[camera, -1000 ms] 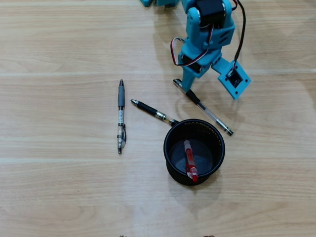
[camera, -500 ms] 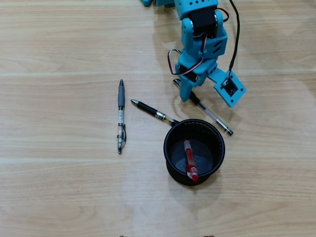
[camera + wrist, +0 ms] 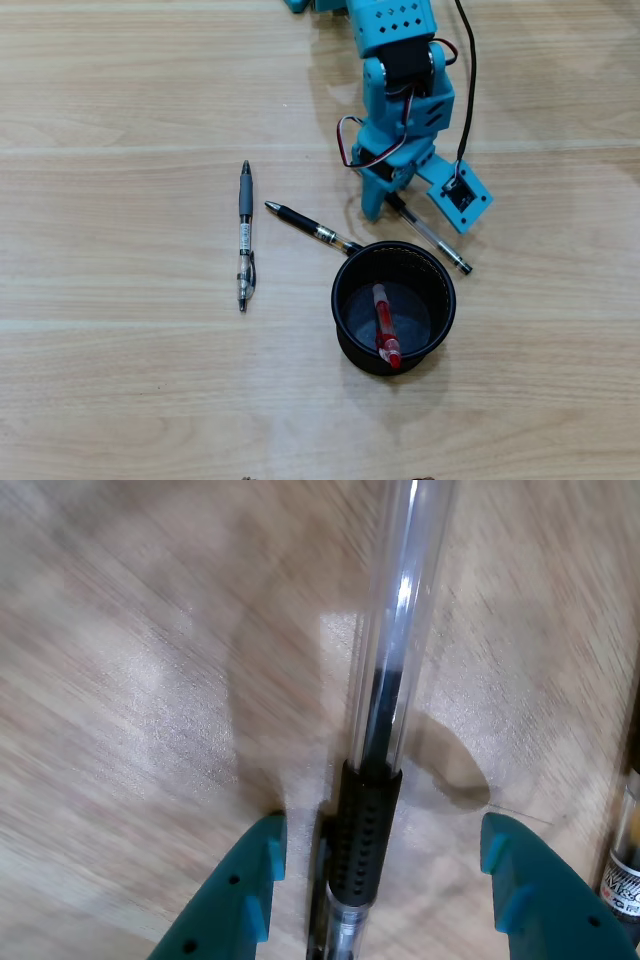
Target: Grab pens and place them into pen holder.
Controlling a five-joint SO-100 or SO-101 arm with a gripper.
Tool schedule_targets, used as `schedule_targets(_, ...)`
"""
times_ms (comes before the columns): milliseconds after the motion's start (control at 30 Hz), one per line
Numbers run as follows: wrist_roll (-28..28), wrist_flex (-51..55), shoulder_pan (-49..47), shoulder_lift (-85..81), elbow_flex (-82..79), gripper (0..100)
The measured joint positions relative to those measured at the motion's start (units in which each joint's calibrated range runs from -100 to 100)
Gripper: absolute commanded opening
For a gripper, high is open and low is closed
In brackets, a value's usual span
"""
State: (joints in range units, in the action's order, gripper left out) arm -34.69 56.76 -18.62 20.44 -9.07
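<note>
Black-and-clear pen (image 3: 372, 780): flat on the pale wood table (image 3: 120, 380), long axis diagonal, running down-right toward the round black mesh pen holder (image 3: 345, 330) in overhead view. Teal gripper (image 3: 385, 865): spread, straddling its grip, untouching.

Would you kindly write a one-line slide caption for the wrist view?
Open end effector straddling a black and clear pen lying on the wooden table.
</note>
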Motion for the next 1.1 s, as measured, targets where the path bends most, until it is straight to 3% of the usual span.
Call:
schedule_targets(133,-0.6,0.0,0.0,0.3,-0.2,0)
schedule_targets(567,-2.9,5.4,0.1,0.7,-0.1,2)
schedule_targets(867,-5.8,11.0,-1.0,-18.9,-0.7,2)
schedule_targets(1100,-10.2,7.7,1.4,-30.0,10.5,2)
